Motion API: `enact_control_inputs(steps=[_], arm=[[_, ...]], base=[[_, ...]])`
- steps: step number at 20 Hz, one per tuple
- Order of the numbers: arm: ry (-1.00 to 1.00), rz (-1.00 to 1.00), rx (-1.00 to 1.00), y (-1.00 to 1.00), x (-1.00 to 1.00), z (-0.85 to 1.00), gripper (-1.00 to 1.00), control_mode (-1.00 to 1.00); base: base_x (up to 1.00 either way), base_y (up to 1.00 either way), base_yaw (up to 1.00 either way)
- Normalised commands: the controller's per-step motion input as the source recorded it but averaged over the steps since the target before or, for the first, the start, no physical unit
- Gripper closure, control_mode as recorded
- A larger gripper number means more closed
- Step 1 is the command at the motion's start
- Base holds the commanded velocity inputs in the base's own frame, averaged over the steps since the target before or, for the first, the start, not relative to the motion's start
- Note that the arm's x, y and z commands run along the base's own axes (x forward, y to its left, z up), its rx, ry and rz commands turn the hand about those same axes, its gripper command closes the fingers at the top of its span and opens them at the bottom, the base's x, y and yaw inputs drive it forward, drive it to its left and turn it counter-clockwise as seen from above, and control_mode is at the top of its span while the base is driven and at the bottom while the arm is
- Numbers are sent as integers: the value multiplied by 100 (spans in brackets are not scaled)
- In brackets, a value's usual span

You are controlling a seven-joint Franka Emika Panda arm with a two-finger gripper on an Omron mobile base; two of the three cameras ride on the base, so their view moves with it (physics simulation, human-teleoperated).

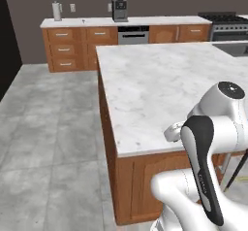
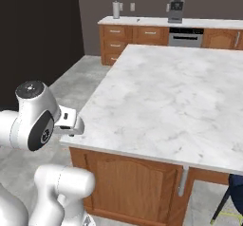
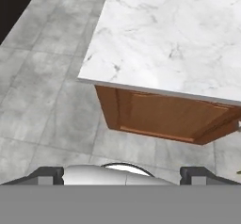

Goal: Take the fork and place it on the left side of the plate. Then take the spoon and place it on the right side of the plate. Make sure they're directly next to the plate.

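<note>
A white marble island (image 1: 160, 84) stood before you, wooden cabinets (image 1: 77, 45) behind it. Your gripper (image 3: 122, 173) hung above the floor, short of the island's near edge, jaws spread wide, holding nothing.

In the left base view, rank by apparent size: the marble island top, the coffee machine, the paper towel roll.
1. Marble island top, by far the largest and nearest.
2. Coffee machine.
3. Paper towel roll, slimmer; both stand on the far counter, so comparable.
</note>
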Motion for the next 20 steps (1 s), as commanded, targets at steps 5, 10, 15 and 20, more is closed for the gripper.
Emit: enact_control_inputs(steps=[5, 10, 15, 20], arm=[[0, 0, 0, 0, 0, 0, -100, 100], [0, 0, 0, 0, 0, 0, -100, 100], [0, 0, 0, 0, 0, 0, -100, 100], [0, 0, 0, 0, 0, 0, -100, 100]], base=[[0, 100, 0], [18, 100, -5], [51, 100, -12], [72, 94, -16]])
